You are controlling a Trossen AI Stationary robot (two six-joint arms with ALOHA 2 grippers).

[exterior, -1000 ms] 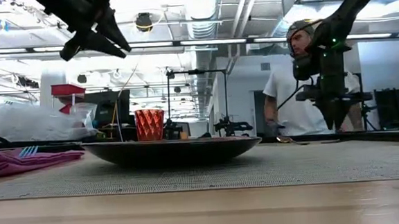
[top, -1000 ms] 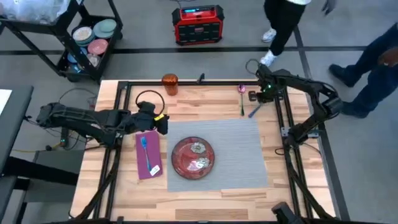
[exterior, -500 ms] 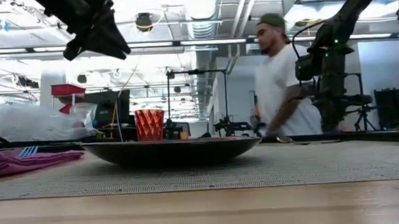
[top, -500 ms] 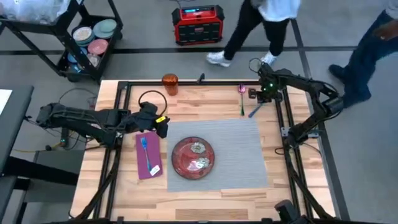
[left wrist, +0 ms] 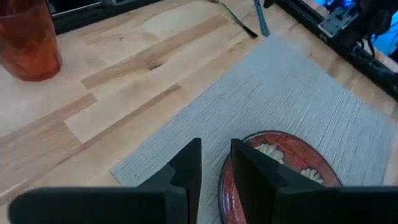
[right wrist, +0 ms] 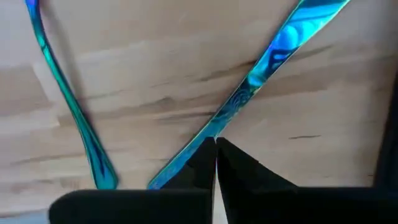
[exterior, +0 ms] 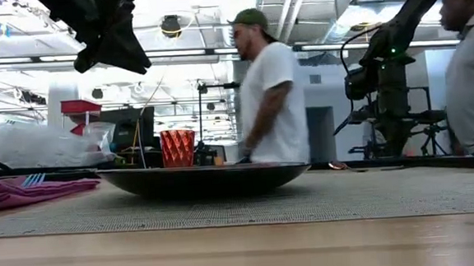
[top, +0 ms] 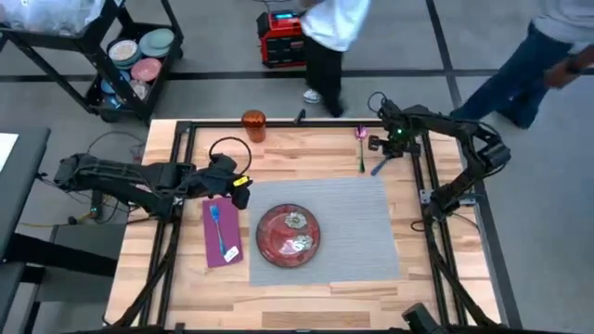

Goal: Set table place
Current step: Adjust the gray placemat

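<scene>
Hovering low over the far right part of the table (top: 306, 288), the right gripper (right wrist: 216, 155) has its fingers closed above the blue utensil (right wrist: 273, 53), beside the teal utensil (right wrist: 65, 102). Over the grey placemat's (top: 357, 232) left far corner, the left gripper (left wrist: 214, 165) holds nothing, fingers a narrow gap apart, near the red plate (top: 288, 235), the purple napkin (top: 219, 243) with a blue utensil (top: 218, 229) on it, and the orange cup (top: 253, 123). No writing is readable.
</scene>
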